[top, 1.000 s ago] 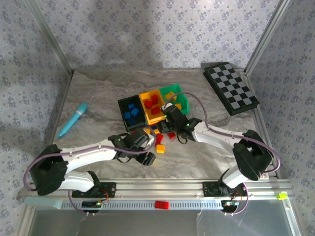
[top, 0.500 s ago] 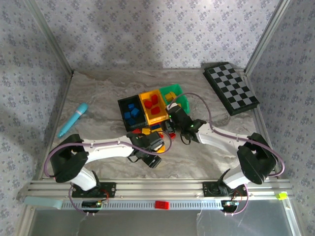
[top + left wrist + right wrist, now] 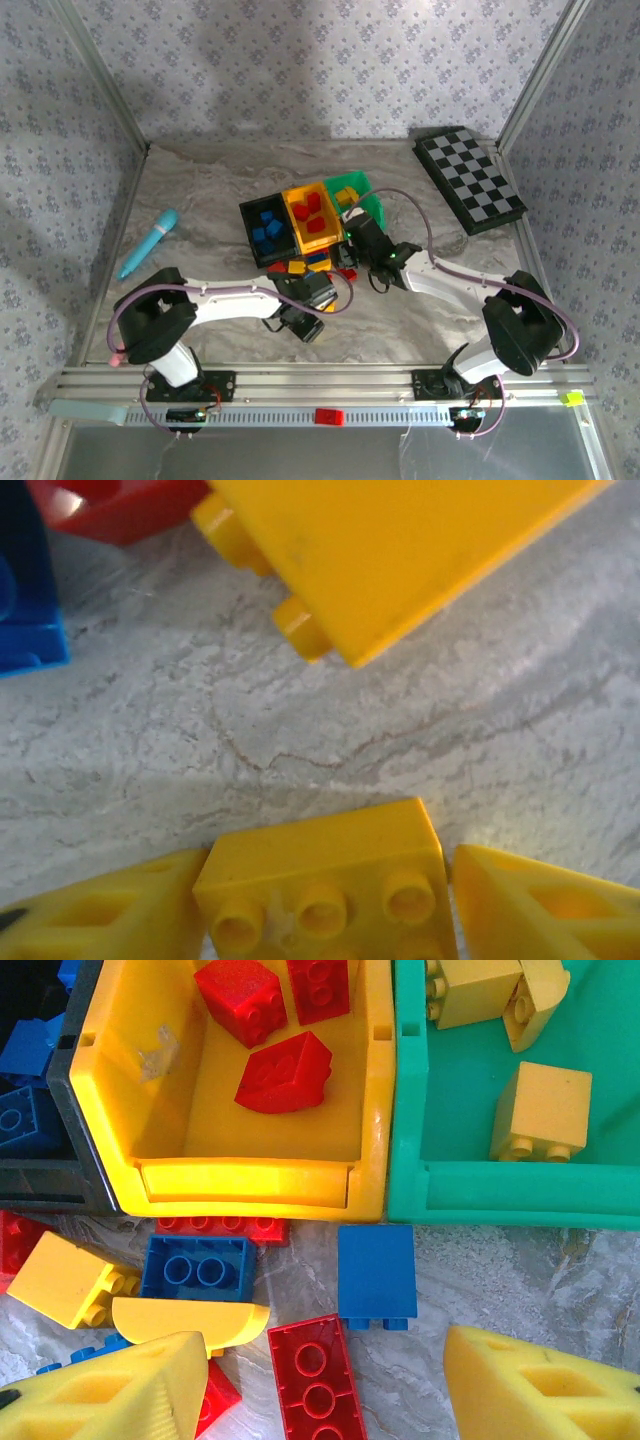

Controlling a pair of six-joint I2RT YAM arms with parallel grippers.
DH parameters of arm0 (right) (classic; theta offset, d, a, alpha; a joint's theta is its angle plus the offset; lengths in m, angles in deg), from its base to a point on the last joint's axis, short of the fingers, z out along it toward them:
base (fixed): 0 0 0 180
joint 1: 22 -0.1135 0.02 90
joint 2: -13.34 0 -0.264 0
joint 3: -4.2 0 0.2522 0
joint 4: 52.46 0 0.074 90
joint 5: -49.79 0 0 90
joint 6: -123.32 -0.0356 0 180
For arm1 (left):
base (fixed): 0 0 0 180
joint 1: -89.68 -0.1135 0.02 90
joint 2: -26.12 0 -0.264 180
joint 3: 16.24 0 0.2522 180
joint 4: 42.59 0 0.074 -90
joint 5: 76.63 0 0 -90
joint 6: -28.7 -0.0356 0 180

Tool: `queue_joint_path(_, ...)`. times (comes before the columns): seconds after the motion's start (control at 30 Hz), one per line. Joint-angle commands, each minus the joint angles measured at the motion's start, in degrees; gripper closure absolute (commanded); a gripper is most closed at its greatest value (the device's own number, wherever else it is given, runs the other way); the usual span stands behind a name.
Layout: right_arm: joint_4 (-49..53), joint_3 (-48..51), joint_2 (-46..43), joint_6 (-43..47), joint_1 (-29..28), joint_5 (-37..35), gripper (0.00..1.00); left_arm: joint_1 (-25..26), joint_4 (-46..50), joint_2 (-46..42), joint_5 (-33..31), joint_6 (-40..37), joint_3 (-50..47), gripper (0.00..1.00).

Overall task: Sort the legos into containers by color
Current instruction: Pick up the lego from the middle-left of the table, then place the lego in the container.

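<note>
Flowered wallpaper closes three sides of a marble-patterned table (image 3: 200, 190), with metal posts at the far corners. Near the middle three containers stand touching, side by side in a slightly slanted row: the black bin (image 3: 40, 1182) holds blue legos, the yellow bin (image 3: 245, 1182) holds three red ones, and the green bin (image 3: 520, 1205) holds yellow ones. The unsorted legos (image 3: 315, 268) lie crowded on the table just in front of the near walls of the bins. Among them a blue brick (image 3: 376, 1275) is near the corner where the yellow and green bins meet, and a long red brick (image 3: 315, 1380) is just beside it.

The left jaws are low over the table and closing on a small yellow brick (image 3: 320, 865), with one yellow finger (image 3: 100, 915) on each side. A bigger yellow brick (image 3: 400, 550) lies near, apart from it.

The right jaws stand wide apart above the pile and hold nothing. Their fingers (image 3: 540, 1385) are on either side of the long red brick, not touching it.

Bare marble lies to the left, between the bins and a cyan marker (image 3: 148, 243). A checkerboard (image 3: 470, 180) lies along the far right edge, well apart from the bins.
</note>
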Motion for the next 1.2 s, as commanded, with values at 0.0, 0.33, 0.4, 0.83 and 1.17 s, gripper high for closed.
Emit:
queue_joint_path(0.0,-0.2,0.9,-1.0,-0.4,0.5,-0.3,0.34,0.4,1.6,1.4,-1.6,0.1,1.2,0.45)
queue_joint_path(0.33,-1.2,3.0,-1.3,0.5,2.3,-0.8,0.34,-1.6,0.6,-4.8,-4.1,2.2,1.0,0.51)
queue_joint_path(0.4,-0.6,3.2,-1.5,1.0,3.0,-0.6,0.35,-3.8,0.9,-7.6,-3.1,2.8,0.5,0.52)
queue_joint_path(0.83,-2.2,8.3,-4.6,4.6,6.0,-1.2,0.35,-18.4,-3.9,-22.9,-2.9,4.8,1.0,0.54)
queue_joint_path(1.17,-7.3,14.1,-7.9,1.7,10.2,-0.8,0.34,-20.5,-12.8,-6.7,-4.3,3.5,16.5,0.54)
